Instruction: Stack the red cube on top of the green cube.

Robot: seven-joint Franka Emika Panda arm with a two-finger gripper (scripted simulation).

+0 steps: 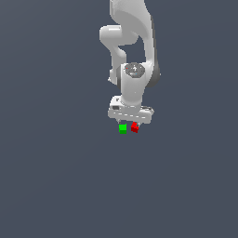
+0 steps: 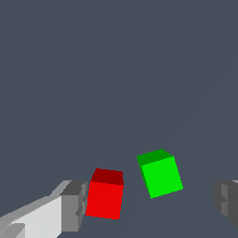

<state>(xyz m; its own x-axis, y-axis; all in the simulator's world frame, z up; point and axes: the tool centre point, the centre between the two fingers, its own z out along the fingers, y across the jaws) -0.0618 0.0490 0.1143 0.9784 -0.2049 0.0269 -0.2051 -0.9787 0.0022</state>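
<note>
Hand [image 2: 148,207] wide open, gripping nothing, low over the bench [image 1: 56,176]. Both cubes sit between its fingers [image 2: 72,207]. Red cube [image 2: 105,197] just beside one finger, contact unclear. Green cube [image 2: 160,174] near red, apart, turned at a different angle. Open bench all round.

Flat, even light is filling both renders, with no glare or hotspots showing anywhere — the grey floor [image 1: 56,186] is reading as one dim, uniform tone with no cast shadows on it. The red cube [image 2: 105,198] and the green cube [image 2: 161,175] are showing brighter top faces and darker sides, and the white arm [image 1: 135,42] is shading darker toward its 3 o'clock edge. Both views are looking soft and low-resolution — edges are slightly jagged, with no edge distortion.
</note>
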